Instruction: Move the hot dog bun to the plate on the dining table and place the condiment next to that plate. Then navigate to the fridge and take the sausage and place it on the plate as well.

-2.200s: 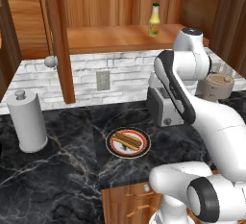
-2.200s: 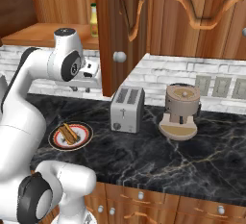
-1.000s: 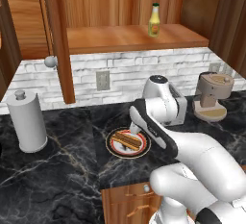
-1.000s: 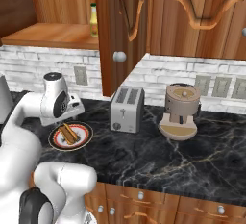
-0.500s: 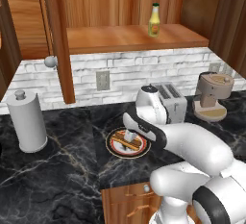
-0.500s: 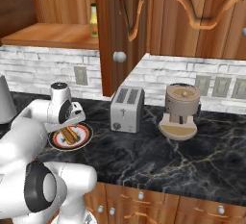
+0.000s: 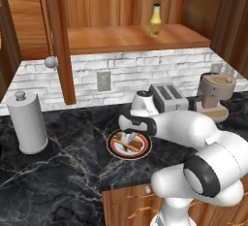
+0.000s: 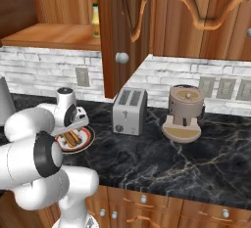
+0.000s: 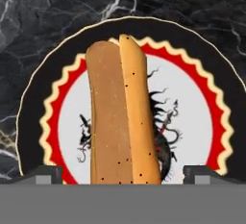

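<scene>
Hand view is looking straight down at the hot dog bun, lying lengthwise on a red-and-black rimmed plate on the dark marble worktop; the pincer is sitting spread wide, a dark tip each side of the bun's near end, not touching it, nothing held. So step 1 of the task is in hand, I'd say: going for the bun, w/ condiment and sausage not yet dealt with. In the left base view the arm is bending low over the plate w/ the pincer right above the bun, toaster just behind, coffee machine to the side, paper towel roll well apart. Condiment bottle is standing upright on the wooden shelf above the backsplash. Next move is probably calling for a short drop, closing across the bun's width, then lifting w/o crushing it. Hard to tell: how high the tips are hovering; the bun's near end is getting cut off at the frame bottom; in the right base view the arm is covering most of the plate. Dining table and fridge aren't visible.
</scene>
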Controlling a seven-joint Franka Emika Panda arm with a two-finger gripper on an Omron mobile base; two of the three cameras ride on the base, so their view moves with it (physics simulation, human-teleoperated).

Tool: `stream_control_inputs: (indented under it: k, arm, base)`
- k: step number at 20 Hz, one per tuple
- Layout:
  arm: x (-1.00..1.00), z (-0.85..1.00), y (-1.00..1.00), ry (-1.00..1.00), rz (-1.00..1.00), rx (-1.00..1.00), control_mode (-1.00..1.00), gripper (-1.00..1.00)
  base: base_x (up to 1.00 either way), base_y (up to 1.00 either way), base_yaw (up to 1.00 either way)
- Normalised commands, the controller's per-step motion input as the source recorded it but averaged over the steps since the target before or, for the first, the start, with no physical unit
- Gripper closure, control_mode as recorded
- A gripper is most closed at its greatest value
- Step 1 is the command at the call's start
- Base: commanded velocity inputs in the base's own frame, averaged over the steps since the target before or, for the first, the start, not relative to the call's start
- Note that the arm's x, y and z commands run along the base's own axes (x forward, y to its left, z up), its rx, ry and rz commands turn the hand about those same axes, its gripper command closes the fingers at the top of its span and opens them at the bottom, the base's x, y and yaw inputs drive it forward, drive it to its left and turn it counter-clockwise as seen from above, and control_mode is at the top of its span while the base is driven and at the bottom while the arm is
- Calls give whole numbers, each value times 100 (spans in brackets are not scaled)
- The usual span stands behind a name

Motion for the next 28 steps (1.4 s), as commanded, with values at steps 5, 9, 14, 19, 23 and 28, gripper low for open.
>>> stream_control_inputs:
  k: [5,9,14,19,23,28]
  arm:
    - [20,-47,21,9,2,0,-100,-100]
    - [34,-32,14,1,2,0,-100,-100]
    - [38,-33,3,0,2,0,-100,-100]
    - [9,-24,0,-2,1,0,-100,100]
    - [-34,54,-1,-12,0,2,-100,100]
    - [-56,100,-13,-5,-8,5,-100,100]
  base:
    - [0,0,0]
    - [0,0,0]
    - [0,0,0]
    - [0,0,0]
    - [0,0,0]
    - [0,0,0]
